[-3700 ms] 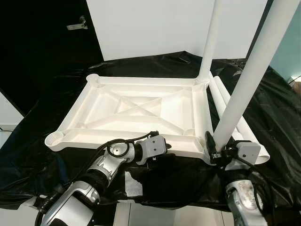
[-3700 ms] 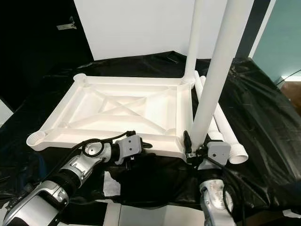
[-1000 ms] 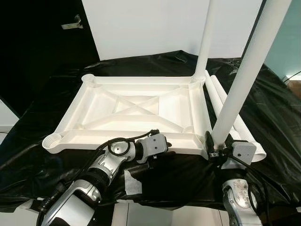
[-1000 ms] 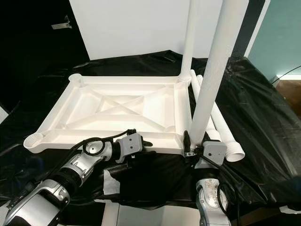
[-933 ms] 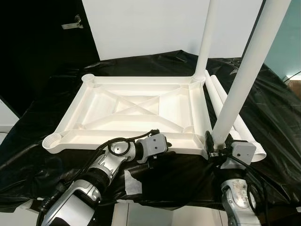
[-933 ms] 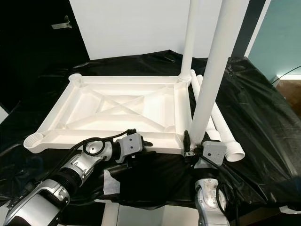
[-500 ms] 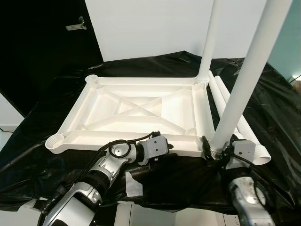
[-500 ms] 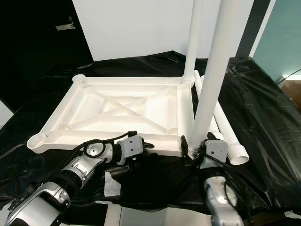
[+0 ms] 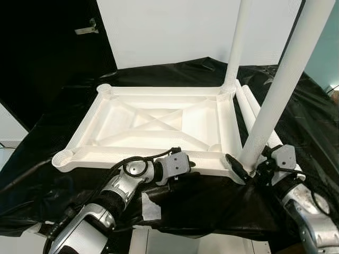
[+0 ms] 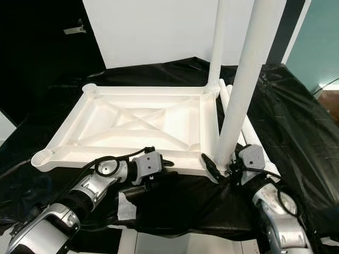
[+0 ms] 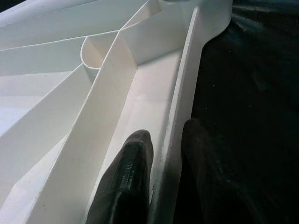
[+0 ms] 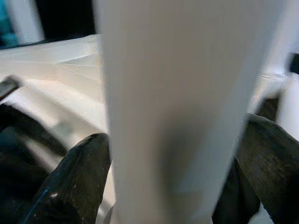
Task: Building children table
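A white children's table top (image 9: 159, 119) lies upside down on black sheeting, ribs facing up. One white leg (image 9: 237, 47) stands in its far right corner. A second leg (image 9: 275, 95) stands upright at the near right corner, and my right gripper (image 9: 248, 169) is shut around its base. In the right wrist view the leg (image 12: 187, 107) sits between the black fingers (image 12: 79, 172). My left gripper (image 9: 188, 168) is shut on the table top's near rim (image 11: 180, 121), one finger inside and one outside. The left corner sockets (image 9: 63, 157) hold no leg.
Two more white legs (image 9: 254, 111) lie side by side on the sheeting right of the table top. A white board (image 9: 175, 32) stands behind. A white tape patch (image 9: 151, 206) sits at the sheeting's front edge, below my left arm.
My right forearm has swung out to the right while its gripper stays around the base of the near leg. The left gripper has kept its hold on the rim. The camera shifted slightly.
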`<state>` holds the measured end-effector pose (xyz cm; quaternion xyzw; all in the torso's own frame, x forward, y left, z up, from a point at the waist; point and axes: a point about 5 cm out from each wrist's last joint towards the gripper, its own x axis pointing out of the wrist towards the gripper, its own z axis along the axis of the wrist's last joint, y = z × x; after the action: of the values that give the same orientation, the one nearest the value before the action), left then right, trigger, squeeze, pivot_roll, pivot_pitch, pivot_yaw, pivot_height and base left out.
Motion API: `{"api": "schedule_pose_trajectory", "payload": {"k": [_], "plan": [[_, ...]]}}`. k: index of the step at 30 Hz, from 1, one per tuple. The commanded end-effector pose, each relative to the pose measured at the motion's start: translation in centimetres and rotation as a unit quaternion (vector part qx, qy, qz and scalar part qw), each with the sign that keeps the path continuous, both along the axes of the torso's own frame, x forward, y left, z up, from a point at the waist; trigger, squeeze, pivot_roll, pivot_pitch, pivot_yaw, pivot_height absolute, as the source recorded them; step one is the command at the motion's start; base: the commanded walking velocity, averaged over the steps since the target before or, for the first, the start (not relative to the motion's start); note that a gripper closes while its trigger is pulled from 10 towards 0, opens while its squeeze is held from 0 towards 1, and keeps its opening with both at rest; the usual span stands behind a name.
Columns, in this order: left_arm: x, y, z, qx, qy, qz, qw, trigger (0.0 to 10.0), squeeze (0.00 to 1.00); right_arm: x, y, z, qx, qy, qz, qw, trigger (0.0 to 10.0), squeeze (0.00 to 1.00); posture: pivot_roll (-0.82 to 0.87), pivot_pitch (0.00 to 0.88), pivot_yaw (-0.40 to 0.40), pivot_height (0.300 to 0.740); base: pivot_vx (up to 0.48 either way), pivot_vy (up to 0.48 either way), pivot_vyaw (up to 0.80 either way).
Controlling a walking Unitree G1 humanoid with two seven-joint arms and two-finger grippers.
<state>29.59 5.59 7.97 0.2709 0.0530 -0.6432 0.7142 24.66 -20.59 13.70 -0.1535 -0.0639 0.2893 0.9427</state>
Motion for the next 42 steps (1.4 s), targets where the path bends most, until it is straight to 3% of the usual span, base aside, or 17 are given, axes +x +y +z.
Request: {"api": "schedule_pose_trajectory", "payload": {"k": [1,5,6,7,9,29,33,36,42], "plan": [[-3.0,1.3,-4.3,0.101,0.105,-0.070,0.987,10.0,0.00,0.1,0.1,0.0,-0.005,0.012,0.035,0.999,10.0,0.00,-0.16,0.028,0.042,0.740,0.000,0.000,0.00],[-2.9,1.3,-4.3,0.102,0.105,-0.070,0.987,10.0,0.00,0.0,-0.1,0.0,-0.017,0.025,0.062,0.998,10.0,0.00,-0.16,0.026,0.043,0.740,0.000,0.000,0.00],[-2.9,1.4,-4.3,0.103,0.104,-0.069,0.987,10.0,0.00,0.0,-0.3,-0.1,-0.035,0.038,0.086,0.995,7.3,0.00,-0.16,0.024,0.042,0.740,0.000,0.000,0.00],[-2.9,1.4,-4.3,0.103,0.104,-0.069,0.987,10.0,0.00,0.0,-0.3,-0.1,-0.035,0.038,0.086,0.995,7.3,0.00,-0.16,0.024,0.042,0.740,0.000,0.000,0.00],[-2.8,1.5,-4.3,0.104,0.103,-0.067,0.987,10.0,0.00,-0.1,-0.8,-0.1,-0.062,0.069,0.136,0.986,0.0,0.00,-0.16,0.022,0.042,0.740,0.000,0.000,0.00],[-2.8,1.6,-4.3,0.108,0.101,-0.072,0.986,10.0,0.00,0.6,-2.5,0.4,-0.055,0.091,0.144,0.984,0.0,0.00,-0.16,0.021,0.051,0.740,0.000,0.000,0.00],[-2.8,1.5,-4.2,0.107,0.100,-0.073,0.987,10.0,0.00,0.3,-2.0,-0.3,-0.025,0.096,0.130,0.986,0.0,0.00,-0.16,0.022,0.048,0.740,0.000,0.000,0.00],[-2.8,1.5,-4.3,0.104,0.101,-0.069,0.987,10.0,0.00,-1.2,0.1,-2.0,0.044,0.083,0.085,0.992,0.0,0.00,-0.16,0.024,0.041,0.740,0.000,0.000,0.00],[-3.1,1.6,-4.5,0.103,0.104,-0.068,0.987,10.0,0.00,-1.8,1.8,-3.2,0.125,0.072,-0.007,0.989,0.0,0.00,-0.15,0.025,0.037,0.740,0.000,0.000,0.00]]}}
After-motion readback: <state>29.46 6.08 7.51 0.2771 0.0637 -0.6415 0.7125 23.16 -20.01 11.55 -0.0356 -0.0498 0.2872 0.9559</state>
